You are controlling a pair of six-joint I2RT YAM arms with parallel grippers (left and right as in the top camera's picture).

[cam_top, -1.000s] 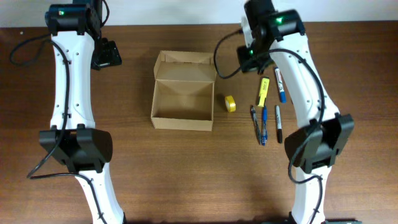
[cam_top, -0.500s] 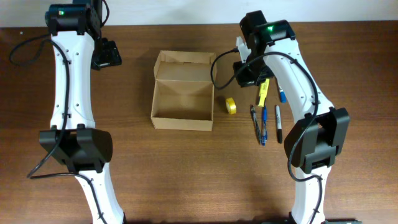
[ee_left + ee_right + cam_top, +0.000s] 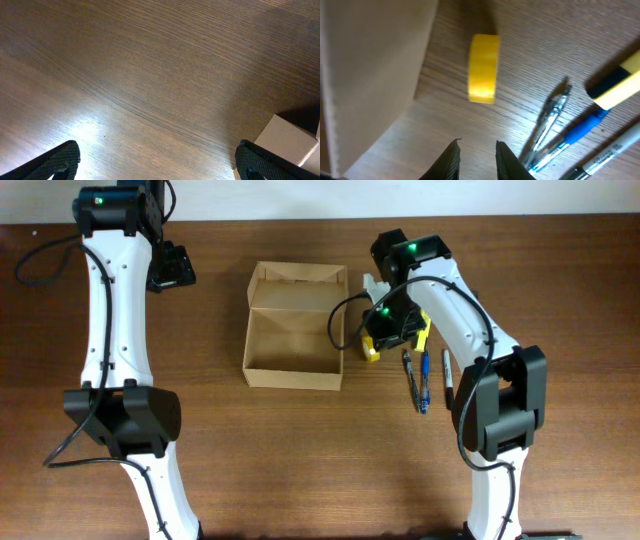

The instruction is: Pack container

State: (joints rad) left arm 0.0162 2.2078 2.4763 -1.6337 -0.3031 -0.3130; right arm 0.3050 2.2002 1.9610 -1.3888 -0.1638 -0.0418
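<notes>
Hovering over yellow tape roll point(image 3: 483, 68) beside box point(image 3: 294, 381), right end effector point(image 3: 477, 150) narrowly parted, empty, aligned to grab; left end effector point(image 3: 157, 157) wide open, idle.

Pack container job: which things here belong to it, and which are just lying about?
Job: container; right claw by yellow tape roll; likely cargo: pens, highlighter, black marker.
Lying about: left claw, open over the table.
</notes>
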